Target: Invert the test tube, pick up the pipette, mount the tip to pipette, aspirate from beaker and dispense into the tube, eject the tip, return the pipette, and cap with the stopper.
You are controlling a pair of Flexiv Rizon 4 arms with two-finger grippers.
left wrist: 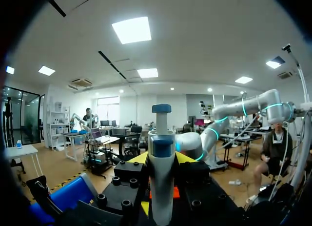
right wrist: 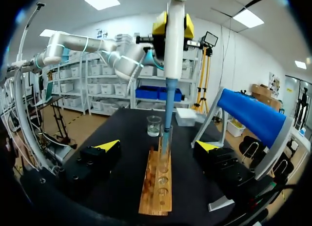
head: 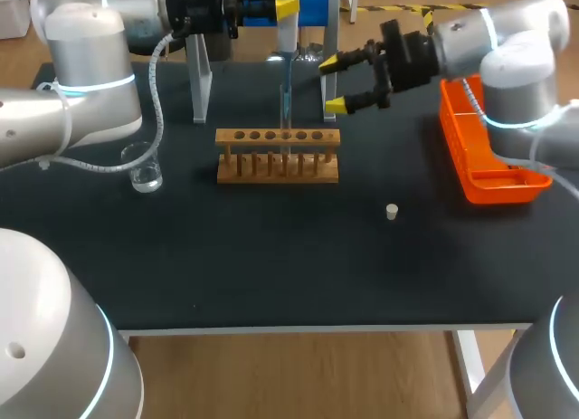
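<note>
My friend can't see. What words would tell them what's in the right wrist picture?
The left arm's tool holds a pipette upright, its blue tip lowered into a test tube standing in a wooden rack on the black table. The right tool sits open on either side of the rack, with a glass beaker beyond.

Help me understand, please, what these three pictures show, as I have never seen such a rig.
This robot has a left arm and a right arm at a black table. One picture looks down from above and behind; the other two come from a camera on each wrist. The left gripper is shut on a pipette, which reaches down into a test tube standing in the wooden rack. The right gripper is open near the tube, holding nothing. Also on the table: a beaker, a stopper, an orange tray and a blue stand.
</note>
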